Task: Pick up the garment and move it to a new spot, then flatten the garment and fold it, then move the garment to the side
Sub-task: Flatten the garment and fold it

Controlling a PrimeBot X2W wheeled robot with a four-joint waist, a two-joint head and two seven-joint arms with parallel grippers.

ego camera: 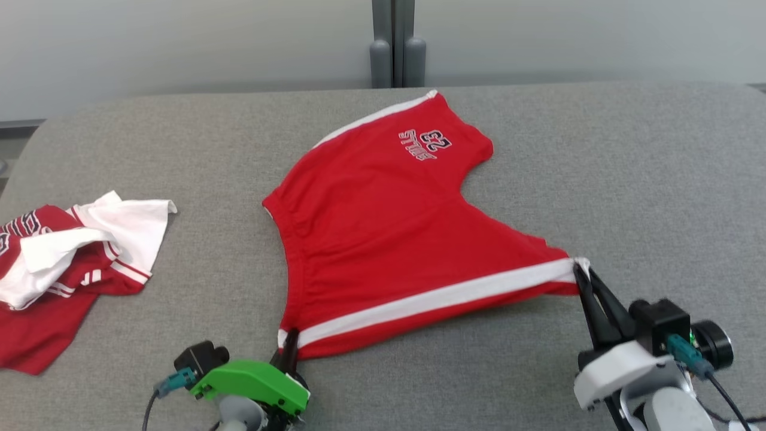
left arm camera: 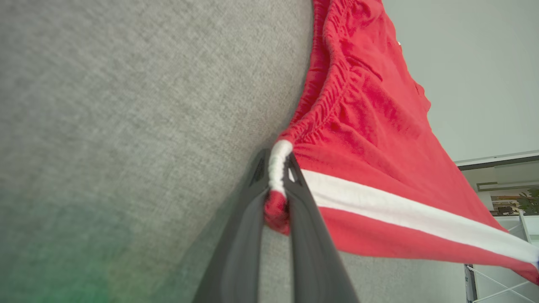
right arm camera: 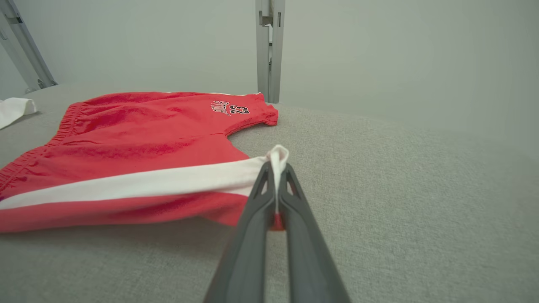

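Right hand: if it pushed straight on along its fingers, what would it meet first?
Past the hem corner of the red shorts that it pinches, the right hand would likely meet the bare grey cushion near the far leg; depth is unclear.

Grey cloth-covered surface with a spare jersey on it and a post behind.

The grey woven surface (ego camera: pixel 628 179) spans the head view, its far corners rounded. On its left side lies a crumpled red-and-white jersey (ego camera: pixel 72 263), with white cloth flopped over the red, striped trim showing, and part of it cut off by the picture's edge. Beyond the far edge a grey metal post (ego camera: pixel 393 42) stands upright against a pale wall (ego camera: pixel 179 42). In the right wrist view a slanted metal strut (right arm camera: pixel 25 46) rises at the upper left.
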